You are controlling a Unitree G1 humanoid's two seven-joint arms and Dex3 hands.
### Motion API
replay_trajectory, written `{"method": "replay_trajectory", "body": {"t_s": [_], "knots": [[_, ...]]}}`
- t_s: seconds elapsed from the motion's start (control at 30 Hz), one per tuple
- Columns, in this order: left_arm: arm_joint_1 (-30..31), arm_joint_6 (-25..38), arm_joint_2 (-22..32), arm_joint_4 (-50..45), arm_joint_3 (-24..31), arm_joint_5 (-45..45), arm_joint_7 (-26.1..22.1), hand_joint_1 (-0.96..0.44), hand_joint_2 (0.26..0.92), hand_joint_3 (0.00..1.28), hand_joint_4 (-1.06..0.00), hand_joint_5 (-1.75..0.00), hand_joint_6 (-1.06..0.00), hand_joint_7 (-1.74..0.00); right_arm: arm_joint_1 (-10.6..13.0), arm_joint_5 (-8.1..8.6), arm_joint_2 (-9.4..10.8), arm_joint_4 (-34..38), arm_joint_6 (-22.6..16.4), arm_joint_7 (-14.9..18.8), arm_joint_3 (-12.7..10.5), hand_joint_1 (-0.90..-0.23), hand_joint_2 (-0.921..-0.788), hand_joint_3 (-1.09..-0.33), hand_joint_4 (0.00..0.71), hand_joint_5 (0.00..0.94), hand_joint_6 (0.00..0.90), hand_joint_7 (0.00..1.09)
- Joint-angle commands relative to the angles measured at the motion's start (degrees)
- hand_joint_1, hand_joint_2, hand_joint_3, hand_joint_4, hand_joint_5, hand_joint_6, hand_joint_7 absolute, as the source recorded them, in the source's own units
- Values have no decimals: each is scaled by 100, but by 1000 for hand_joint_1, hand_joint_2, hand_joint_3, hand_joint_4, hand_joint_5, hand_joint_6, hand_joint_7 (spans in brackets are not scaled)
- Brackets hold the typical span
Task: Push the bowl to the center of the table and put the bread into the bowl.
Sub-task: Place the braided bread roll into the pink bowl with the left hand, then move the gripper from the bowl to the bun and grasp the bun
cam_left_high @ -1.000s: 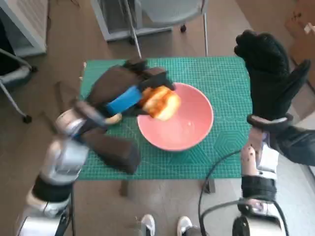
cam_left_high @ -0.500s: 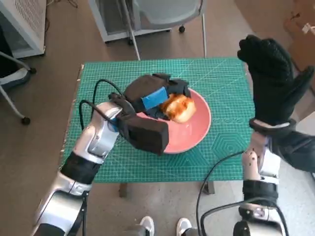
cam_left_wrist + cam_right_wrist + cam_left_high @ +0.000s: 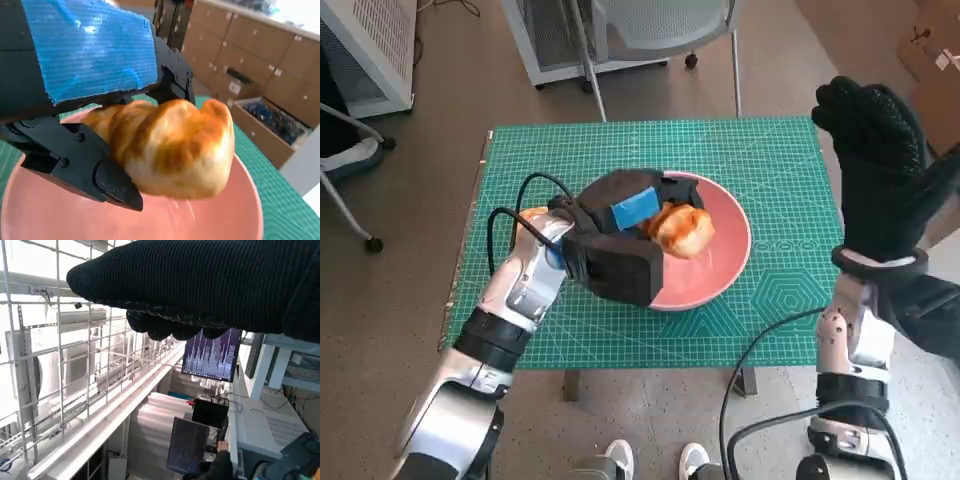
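A pink bowl (image 3: pixel 720 262) sits near the middle of the green mat (image 3: pixel 780 160). My left hand (image 3: pixel 630 205) holds a golden bread roll (image 3: pixel 682 229) just above the bowl's inside. In the left wrist view the bread (image 3: pixel 175 147) is pinched between black fingers (image 3: pixel 80 162), with the pink bowl (image 3: pixel 55 220) directly under it. My right hand (image 3: pixel 882 170), in its black glove, is raised upright off the table's right edge, fingers together and holding nothing. The right wrist view shows only the glove (image 3: pixel 210 285) and the room behind.
The green mat covers the small table; its front edge (image 3: pixel 650 365) is close to me. A chair base (image 3: pixel 650 30) stands beyond the far edge, and a white rack (image 3: pixel 370 50) at far left. A black cable (image 3: pixel 760 350) loops by my right forearm. Shoes (image 3: pixel 650 460) show below.
My left hand has carried the bread rightward from the bowl's left rim to over the bowl's inside, and the forearm has stretched out across the mat. The right hand stays raised.
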Motion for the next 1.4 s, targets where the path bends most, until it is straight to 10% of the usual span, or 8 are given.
{"method": "replay_trajectory", "body": {"t_s": [0.03, 0.63, 1.0, 1.4], "knots": [[86, 135, 109, -329, -24, 12, -169, -252, 825, 8, -93, -31, -258, -127, 135, -45, -5, 10, 80, -68, 25, -578, -921, -580, 389, 1, 445, 10], [717, -370, 1035, -1552, 440, -96, -137, -674, 909, 36, 1, 1, -203, -45, 193, 1, 34, -30, 113, -22, 94, -578, -921, -581, 390, 1, 448, 9], [1031, -377, 1843, -2195, 1416, -827, -477, -630, 919, 33, -1, 0, -234, -42, 249, 86, -7, -112, 188, 8, 80, -577, -921, -581, 389, 0, 447, 8], [1340, 333, 2406, -2087, 1821, -661, -466, -463, 791, 2, -20, -3, -254, -30, 251, 77, -33, -121, 239, 5, 71, -578, -921, -581, 390, 0, 447, 7]]}}
